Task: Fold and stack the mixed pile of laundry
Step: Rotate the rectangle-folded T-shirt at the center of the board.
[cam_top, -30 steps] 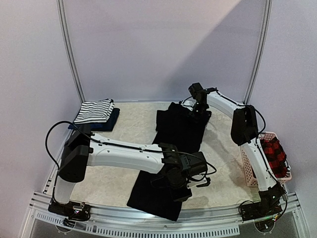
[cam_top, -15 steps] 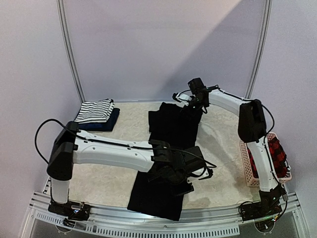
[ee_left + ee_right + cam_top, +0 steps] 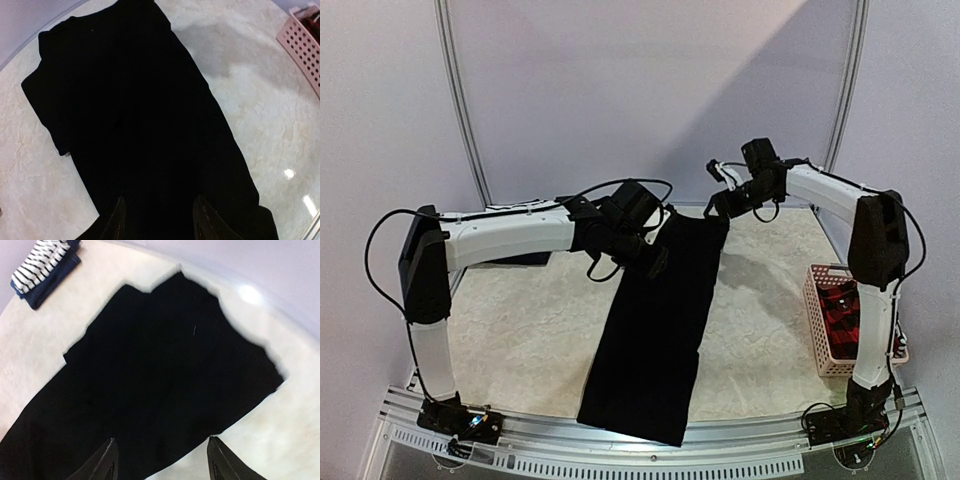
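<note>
A large black shirt [image 3: 655,330] lies stretched in a long strip from the table's far middle to its near edge. My left gripper [image 3: 655,262] hovers over the strip's far left side, its jaws open, with only black cloth [image 3: 140,110] spread below the fingers [image 3: 118,220]. Above the shirt's far right corner my right gripper [image 3: 715,208] is open too, over the cloth [image 3: 165,355] and bare table. A folded black-and-white striped tank top [image 3: 40,265] rests on a navy piece [image 3: 52,282] at the far left. In the top view my left arm hides most of that stack.
At the right edge a pink slotted basket [image 3: 825,345] holds a red-black plaid shirt [image 3: 840,305]; its corner [image 3: 305,42] shows in the left wrist view. The table is cream marble [image 3: 520,340], and curved metal rails [image 3: 465,130] stand at the back.
My left arm swung from low over the shirt's near half up to its far left side. My right arm rose and drew back. The shirt now shows as one long strip.
</note>
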Robot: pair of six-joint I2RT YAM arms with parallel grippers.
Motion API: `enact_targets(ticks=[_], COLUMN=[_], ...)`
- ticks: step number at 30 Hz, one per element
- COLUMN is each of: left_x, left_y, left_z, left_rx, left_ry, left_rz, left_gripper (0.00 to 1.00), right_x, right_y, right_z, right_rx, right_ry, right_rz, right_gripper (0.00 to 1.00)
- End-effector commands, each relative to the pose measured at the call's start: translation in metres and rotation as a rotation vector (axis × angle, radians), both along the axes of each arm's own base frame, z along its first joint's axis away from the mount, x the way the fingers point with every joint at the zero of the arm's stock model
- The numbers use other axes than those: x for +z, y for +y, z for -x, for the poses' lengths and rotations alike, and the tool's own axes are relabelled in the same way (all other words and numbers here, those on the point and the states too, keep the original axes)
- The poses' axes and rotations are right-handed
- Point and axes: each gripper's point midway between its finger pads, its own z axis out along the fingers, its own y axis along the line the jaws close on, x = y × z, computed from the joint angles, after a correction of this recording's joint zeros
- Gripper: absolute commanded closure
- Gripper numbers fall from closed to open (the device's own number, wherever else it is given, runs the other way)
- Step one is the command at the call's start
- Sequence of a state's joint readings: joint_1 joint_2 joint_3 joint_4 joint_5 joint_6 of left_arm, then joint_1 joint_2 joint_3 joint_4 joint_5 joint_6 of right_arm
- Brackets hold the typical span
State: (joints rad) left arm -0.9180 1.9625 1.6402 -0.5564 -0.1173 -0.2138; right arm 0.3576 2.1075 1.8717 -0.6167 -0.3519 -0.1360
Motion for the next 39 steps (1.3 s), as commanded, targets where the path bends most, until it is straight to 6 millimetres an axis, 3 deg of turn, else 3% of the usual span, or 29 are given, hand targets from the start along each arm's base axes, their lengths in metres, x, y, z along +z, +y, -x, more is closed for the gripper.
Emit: enact_targets(ticks=[1,6,11,14,17,22,27,29,34,36,39], left_x=[-0.014,-0.048,-0.085,-0.103,-0.106,-0.097,-0.079,-0.073,-0.054,-0.043,-0.033], left_y=[-0.008,-0.007,-0.011,-0.008,-0.008,-0.004,0.003,0.005,0.003,0.003,0.013], left_z=[-0.040,-0.088,-0.120,-0.127,-0.125,-0.112,-0.091,-0.081,-0.041,-0.022,0.014], left_rx=[0.067,0.152,0.209,0.245,0.243,0.243,0.243,0.238,0.138,0.039,-0.139], left_ry=[0.064,0.130,0.187,0.234,0.238,0.253,0.233,0.228,0.199,0.153,0.051], left_rz=[0.150,0.206,0.232,0.242,0.252,0.294,0.308,0.303,0.232,0.142,-0.083], left_gripper=[0.53,0.54,0.54,0.55,0.55,0.56,0.56,0.56,0.56,0.56,0.55], right_x=[-0.080,-0.108,-0.125,-0.142,-0.160,-0.172,-0.155,-0.140,-0.096,-0.087,-0.082], right_y=[0.003,0.003,-0.008,-0.024,-0.040,-0.059,-0.061,-0.059,-0.046,-0.046,-0.053], right_z=[0.026,0.022,0.011,0.002,-0.007,-0.035,-0.078,-0.095,-0.134,-0.133,-0.111], right_rx=[-0.036,-0.041,-0.115,-0.177,-0.227,-0.260,-0.241,-0.248,-0.216,-0.212,-0.191], right_ry=[0.342,0.407,0.454,0.484,0.500,0.454,0.282,0.196,-0.033,-0.050,0.024], right_rz=[-0.078,-0.068,-0.043,0.030,0.096,0.171,0.173,0.157,0.098,0.105,0.127], right_gripper=[0.43,0.44,0.45,0.46,0.52,0.73,0.76,0.76,0.71,0.61,0.49])
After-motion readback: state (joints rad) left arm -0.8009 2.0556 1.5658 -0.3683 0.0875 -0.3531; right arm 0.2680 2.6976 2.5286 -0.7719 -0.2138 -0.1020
